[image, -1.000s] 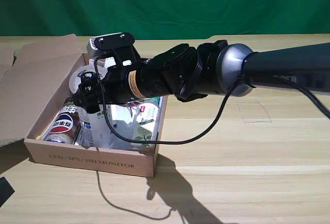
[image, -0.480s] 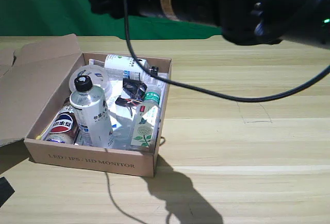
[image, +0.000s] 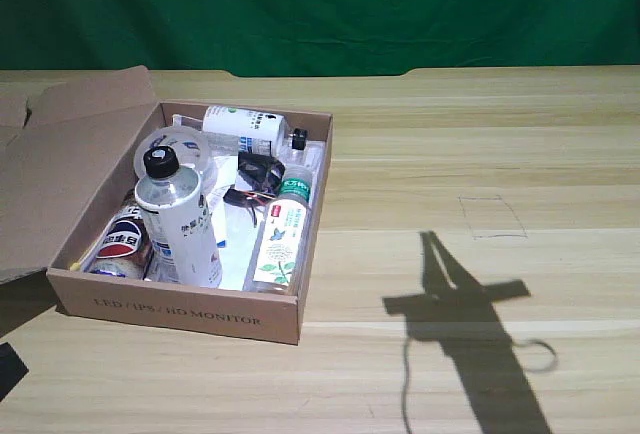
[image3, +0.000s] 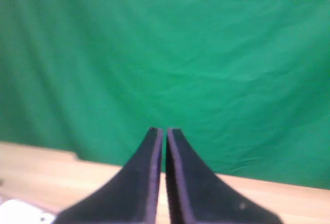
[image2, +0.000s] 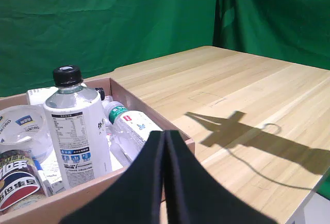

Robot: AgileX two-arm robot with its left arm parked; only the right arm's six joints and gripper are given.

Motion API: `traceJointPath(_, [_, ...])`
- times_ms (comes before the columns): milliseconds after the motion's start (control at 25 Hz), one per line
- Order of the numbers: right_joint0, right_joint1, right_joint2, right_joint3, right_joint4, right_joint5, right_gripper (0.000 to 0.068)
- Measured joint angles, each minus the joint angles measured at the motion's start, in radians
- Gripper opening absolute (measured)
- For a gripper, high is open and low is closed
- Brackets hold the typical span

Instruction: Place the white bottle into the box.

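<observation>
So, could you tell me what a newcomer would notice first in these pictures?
Probably the box at the exterior view's left, flap open and crowded with bottles. The white bottle stands upright near its front wall, black cap up, taller than everything lying around it. Next is the arm's cross-shaped shadow on the bare table, while the right gripper, jaws shut, faces the green backdrop.

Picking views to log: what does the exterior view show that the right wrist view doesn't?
Exterior view only: the box with its flap open, the white bottle standing upright inside it among other bottles, and the arm's shadow on the table. Right wrist view only: the right end effector, shut and holding nothing, pointed at the backdrop. Both: the green backdrop and some of the wooden tabletop.
</observation>
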Motion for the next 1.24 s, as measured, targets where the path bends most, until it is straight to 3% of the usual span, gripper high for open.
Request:
traceJointPath(320, [-0.014,-0.671,0.503,0.013,0.166,-0.088,0.0004])
traceJointPath(480, [-0.014,-0.941,0.689,0.021,0.159,-0.143,0.0004])
traceJointPath(560, [-0.014,-1.046,0.765,0.080,0.148,-0.204,0.0004])
traceJointPath(720, [-0.014,-1.100,0.845,0.293,0.154,-0.423,0.0004])
traceJointPath(840, [-0.014,-1.080,0.846,0.340,0.176,-0.531,0.0004])
traceJointPath(1240, [-0.014,-1.008,0.853,0.366,0.200,-0.579,0.0004])
